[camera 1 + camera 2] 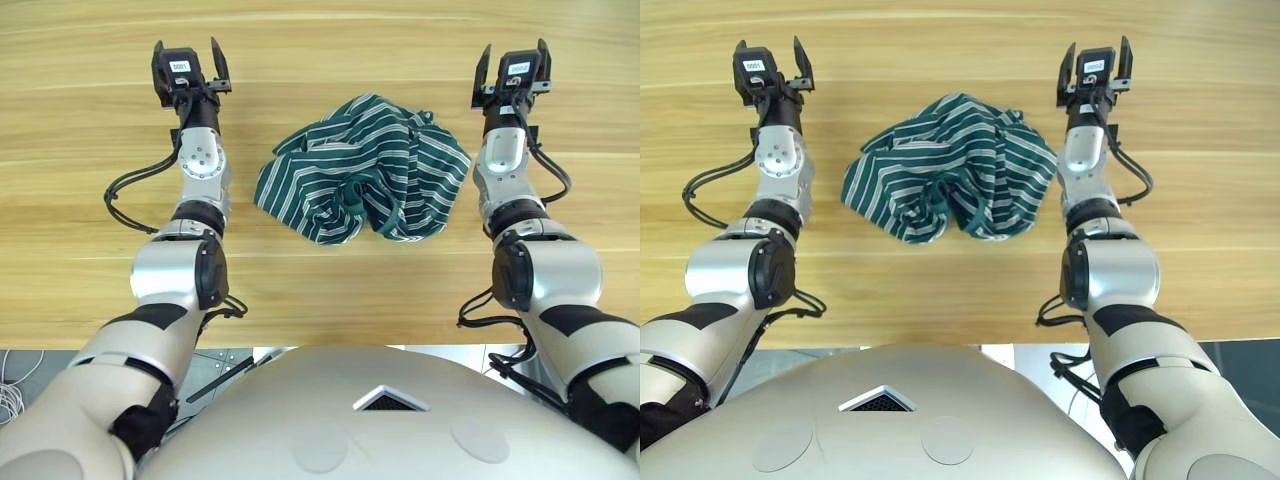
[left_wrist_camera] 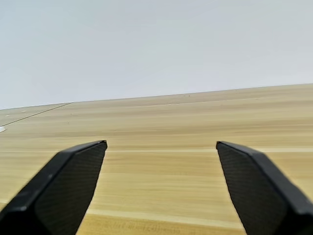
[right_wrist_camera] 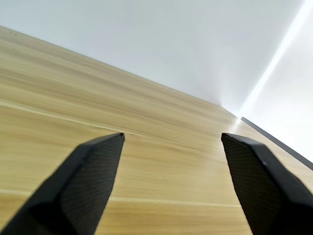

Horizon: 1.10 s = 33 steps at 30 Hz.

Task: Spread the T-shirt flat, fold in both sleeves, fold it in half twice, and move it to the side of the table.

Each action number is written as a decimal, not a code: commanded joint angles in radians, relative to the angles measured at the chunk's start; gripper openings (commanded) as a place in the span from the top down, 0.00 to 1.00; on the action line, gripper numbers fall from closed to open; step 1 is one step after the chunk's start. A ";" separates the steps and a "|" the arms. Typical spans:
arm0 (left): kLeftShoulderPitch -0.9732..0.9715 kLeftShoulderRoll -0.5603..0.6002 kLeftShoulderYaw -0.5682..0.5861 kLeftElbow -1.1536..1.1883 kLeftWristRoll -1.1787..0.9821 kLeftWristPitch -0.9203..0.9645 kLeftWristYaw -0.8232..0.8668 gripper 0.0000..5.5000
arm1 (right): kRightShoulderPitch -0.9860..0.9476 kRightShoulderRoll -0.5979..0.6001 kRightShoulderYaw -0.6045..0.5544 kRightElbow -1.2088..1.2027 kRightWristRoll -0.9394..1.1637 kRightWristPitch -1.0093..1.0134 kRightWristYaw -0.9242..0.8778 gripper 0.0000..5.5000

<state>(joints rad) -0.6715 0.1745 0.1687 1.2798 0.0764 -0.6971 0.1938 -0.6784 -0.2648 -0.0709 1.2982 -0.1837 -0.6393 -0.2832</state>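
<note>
A dark green T-shirt [image 1: 365, 168] with thin white stripes lies crumpled in a heap at the middle of the wooden table [image 1: 80, 200]. My left gripper [image 1: 187, 52] is held out over the table to the shirt's left and slightly beyond it, open, with nothing between its fingers [image 2: 68, 191]. On the shirt's right, my right gripper [image 1: 513, 52] is at about the same distance, also open and empty, its fingers [image 3: 88, 181] spread wide. Neither gripper touches the shirt.
Bare wood surrounds the shirt on every side. The table's near edge [image 1: 330, 345] runs just in front of my torso. A pale wall [image 2: 146, 49] rises behind the far edge.
</note>
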 commanded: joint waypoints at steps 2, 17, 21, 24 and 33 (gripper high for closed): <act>0.082 -0.008 -0.018 -0.204 -0.137 -0.167 -0.338 0.25 | 0.099 -0.101 0.046 -0.154 -0.055 -0.182 0.036 0.33; 0.979 0.393 -0.592 -1.456 -0.419 0.132 -1.142 0.25 | 1.181 -0.672 0.056 -1.366 0.175 -0.177 0.676 0.33; 1.020 0.414 -0.600 -1.471 -0.308 0.158 -1.124 0.25 | 1.336 -0.674 -0.036 -1.499 0.239 -0.133 0.717 0.33; 1.010 0.411 -0.565 -1.393 -0.112 0.147 -1.035 0.25 | 1.348 -0.631 0.049 -1.537 0.194 -0.078 0.766 0.33; 0.885 0.363 -0.512 -1.264 0.444 0.203 -0.617 0.25 | 1.123 -0.463 0.169 -1.341 -0.131 0.051 0.689 0.33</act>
<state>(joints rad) 0.1926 0.5244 -0.3350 -0.0056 0.4463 -0.5223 -0.4415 0.4531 -0.7359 0.0945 -0.0536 -0.2846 -0.6050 0.4154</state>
